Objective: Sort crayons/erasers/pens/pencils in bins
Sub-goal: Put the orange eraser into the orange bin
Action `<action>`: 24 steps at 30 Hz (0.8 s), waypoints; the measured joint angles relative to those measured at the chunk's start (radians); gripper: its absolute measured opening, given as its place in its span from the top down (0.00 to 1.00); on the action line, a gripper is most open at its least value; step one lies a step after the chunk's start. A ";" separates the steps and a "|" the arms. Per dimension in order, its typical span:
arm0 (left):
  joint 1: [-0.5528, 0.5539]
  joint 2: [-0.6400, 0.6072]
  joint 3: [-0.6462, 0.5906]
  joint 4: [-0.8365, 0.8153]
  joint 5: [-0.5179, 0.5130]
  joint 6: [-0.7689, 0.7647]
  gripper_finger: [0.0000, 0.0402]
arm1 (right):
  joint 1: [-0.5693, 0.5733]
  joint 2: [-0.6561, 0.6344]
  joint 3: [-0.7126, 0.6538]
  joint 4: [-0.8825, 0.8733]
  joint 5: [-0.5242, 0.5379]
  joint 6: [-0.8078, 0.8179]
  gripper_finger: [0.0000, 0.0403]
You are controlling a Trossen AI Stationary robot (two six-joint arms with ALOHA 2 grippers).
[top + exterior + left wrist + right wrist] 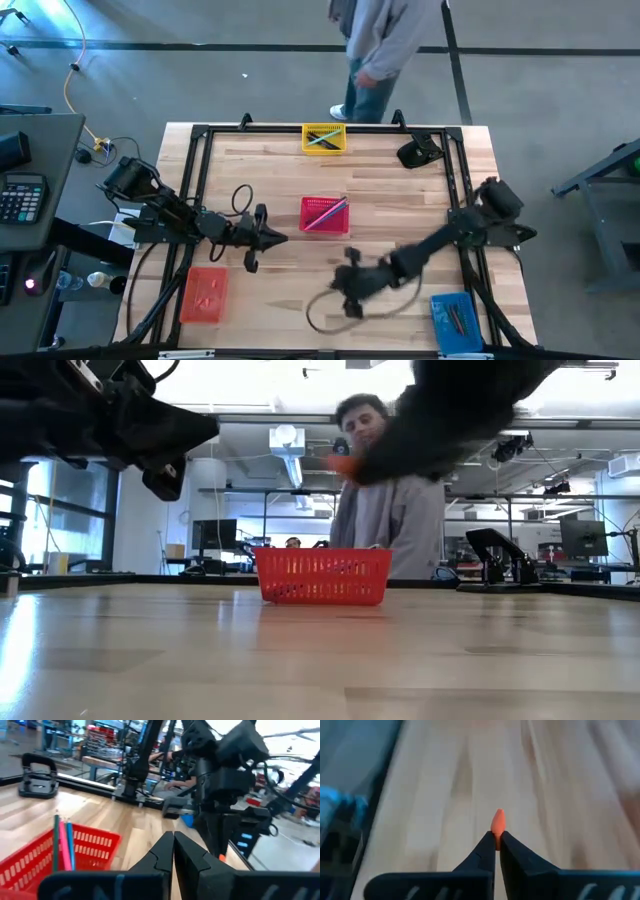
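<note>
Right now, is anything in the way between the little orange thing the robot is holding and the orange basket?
Yes, maybe. The right gripper holds the eraser. The left gripper hovers above the table, close to the straight way to the orange bin.

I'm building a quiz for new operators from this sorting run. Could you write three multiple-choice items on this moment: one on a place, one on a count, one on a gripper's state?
1. Where does the red plastic basket holding thin pencils stand?
A. near the table's middle
B. at the near left corner
C. off the table

2. How many small plastic baskets are on the wooden table?
A. two
B. three
C. four

3. What is the right gripper doing?
A. standing open and empty
B. shut on a small orange piece
C. holding a black pen

Answers:
1 A, the high view shows it central, between both arms.
2 C, besides the red one there are the yellow basket, orange basket and blue basket.
3 B, the right wrist view shows the orange piece pinched at the fingertips.
</note>
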 joint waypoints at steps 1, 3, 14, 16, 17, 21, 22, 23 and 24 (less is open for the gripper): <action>0.004 0.000 0.000 0.000 -0.012 -0.012 0.99 | -0.031 -0.005 -0.037 0.108 -0.027 -0.047 1.00; 0.017 -0.010 0.000 -0.007 -0.030 -0.033 0.98 | -0.095 -0.008 -0.106 0.322 -0.080 -0.111 1.00; 0.090 -0.043 0.004 -0.007 0.055 -0.065 0.80 | -0.279 -0.009 -0.223 0.734 -0.097 -0.228 1.00; 0.093 -0.043 0.019 -0.015 0.073 -0.083 0.76 | -0.288 -0.009 -0.206 0.734 -0.101 -0.253 1.00; 0.093 -0.043 0.029 -0.022 0.077 -0.086 0.74 | -0.293 -0.009 -0.198 0.738 -0.101 -0.267 1.00; 0.086 -0.042 0.083 -0.090 0.090 -0.076 0.69 | -0.306 -0.009 -0.171 0.741 -0.093 -0.309 1.00; 0.084 -0.042 0.096 -0.102 0.089 -0.076 0.68 | -0.308 -0.009 -0.163 0.742 -0.093 -0.318 1.00; 0.083 -0.042 0.108 -0.111 0.086 -0.074 0.67 | -0.310 -0.009 -0.157 0.740 -0.093 -0.327 1.00; 0.083 -0.042 0.116 -0.115 0.084 -0.073 0.66 | -0.312 -0.009 -0.153 0.735 -0.093 -0.332 1.00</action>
